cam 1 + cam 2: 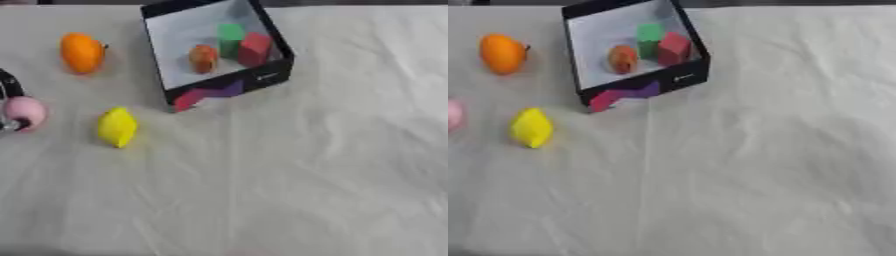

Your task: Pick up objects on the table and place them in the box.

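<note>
Left hand point(9, 107) grips pink ball point(24, 113); yellow cube point(116, 127) beside.

I find no text, number or brand I can read anywhere here. The only mark is a small white smudge on the black front wall of the box point(267, 76), which sits near the table's far edge; it may be a logo or label, but I cannot make out any letters in either view.
</note>
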